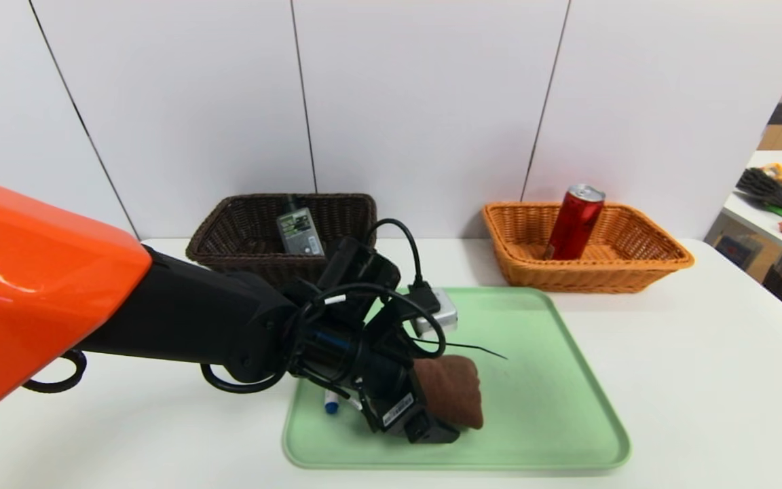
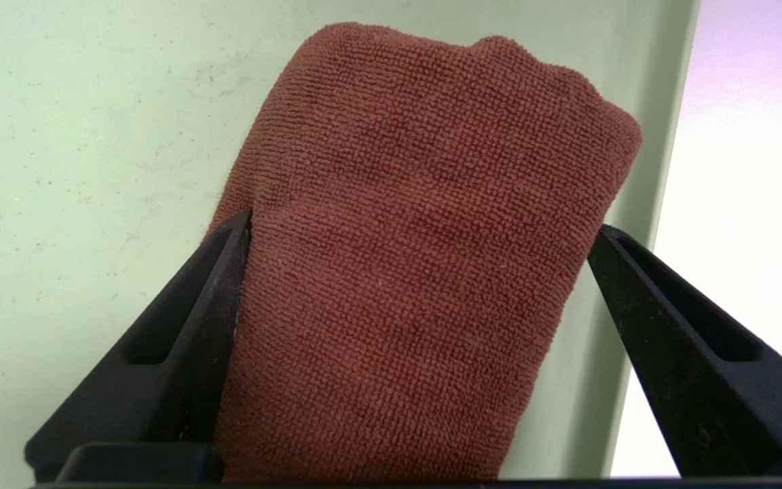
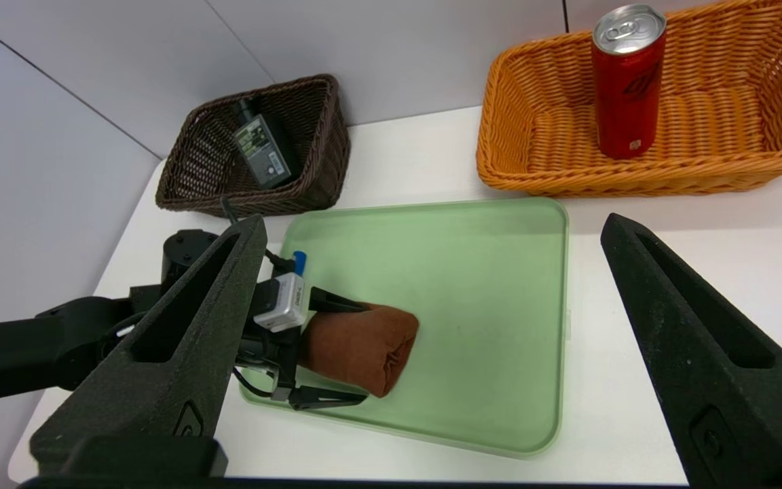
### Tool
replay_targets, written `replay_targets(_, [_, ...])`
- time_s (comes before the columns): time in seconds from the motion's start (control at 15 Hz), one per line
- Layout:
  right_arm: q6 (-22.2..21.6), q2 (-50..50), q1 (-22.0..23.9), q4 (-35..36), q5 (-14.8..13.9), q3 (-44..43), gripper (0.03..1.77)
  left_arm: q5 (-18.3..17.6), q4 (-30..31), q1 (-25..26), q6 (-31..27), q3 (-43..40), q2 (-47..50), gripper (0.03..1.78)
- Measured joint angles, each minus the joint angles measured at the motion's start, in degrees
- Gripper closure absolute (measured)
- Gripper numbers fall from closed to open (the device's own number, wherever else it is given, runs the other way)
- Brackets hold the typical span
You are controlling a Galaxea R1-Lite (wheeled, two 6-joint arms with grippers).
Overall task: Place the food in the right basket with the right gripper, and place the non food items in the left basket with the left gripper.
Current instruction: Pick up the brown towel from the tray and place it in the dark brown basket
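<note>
1. Lower centre of the head view, the left gripper (image 2: 421, 234) is wide open around the folded brown towel (image 1: 455, 394), one finger against the cloth's side; nothing is gripped.
2. The towel lies on the green tray (image 1: 547, 380), on the desk (image 1: 717, 353). At the tray's left, the marker (image 1: 331, 402) shows its blue cap.
3. The right gripper (image 3: 432, 221) is idle and open, above the desk.
4. At upper centre-left, the dark brown basket (image 1: 282, 259) holds the pump bottle (image 1: 301, 232); at upper right, the orange basket (image 1: 588, 275) holds the red can (image 1: 573, 223).
5. Risk: closing on only the top fold could unroll the towel or let it slip; a low, uneven closing could scrape the tray or push the towel along.
6. In the right wrist view, the towel's long axis runs mostly sideways, dipping slightly to the lower right, its rolled end facing right.
</note>
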State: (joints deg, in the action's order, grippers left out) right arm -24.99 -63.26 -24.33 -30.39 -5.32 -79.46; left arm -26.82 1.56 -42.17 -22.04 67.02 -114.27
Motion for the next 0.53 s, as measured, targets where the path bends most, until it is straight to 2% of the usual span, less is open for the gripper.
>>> replay_targets(0.13, [0.02,-0.20,0.00,0.05,-0.02,-0.04,0.10,0.06,0.00,-0.02,0.09,0.11,-0.20,0.18])
replay_targets(0.33, [0.02,-0.60,0.00,1.58,0.13,-0.02,0.10,0.11,-0.02,0.09,0.18,0.23,-0.33,0.65])
replay_targets(0.53, [0.02,-0.79,0.00,1.65,0.66,0.00,0.10,0.01,-0.05,0.06,0.20,0.30,-0.35,0.95])
